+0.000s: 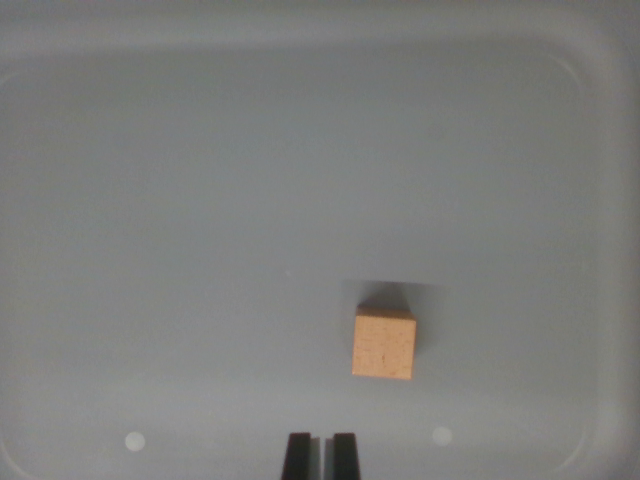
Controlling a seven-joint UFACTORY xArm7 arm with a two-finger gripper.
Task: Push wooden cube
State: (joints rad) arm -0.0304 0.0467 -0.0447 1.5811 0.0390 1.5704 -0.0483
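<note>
Fingertips first: the black two-fingered gripper point(320, 458) pokes up from the bottom edge of the wrist view, its two dark tips drawn almost together with only a thin pale slit between them, and nothing held. That narrow stance makes sense for a push, I'd say: closed fingers give one solid blunt face to shove with.

Now the target: the small light-brown wooden cube point(384, 344) sits flat on the tray floor, just above the fingertips in the picture and offset toward the wrist view's right. It is clear of the gripper, not touching, with a soft shadow behind its far side. Because it is off the fingers' line, my read is that the arm needs to shift toward the wrist view's right before driving forward, or contact would be glancing and the cube might spin away.

Surface next: a pale grey shallow plastic tray point(200, 200), smooth and bare, rounded corners and a raised rim visible at the top and right. Two faint white circular spots point(134, 441) sit near the bottom. Plenty of open floor lies beyond the cube. Nothing of the wider room shows.
</note>
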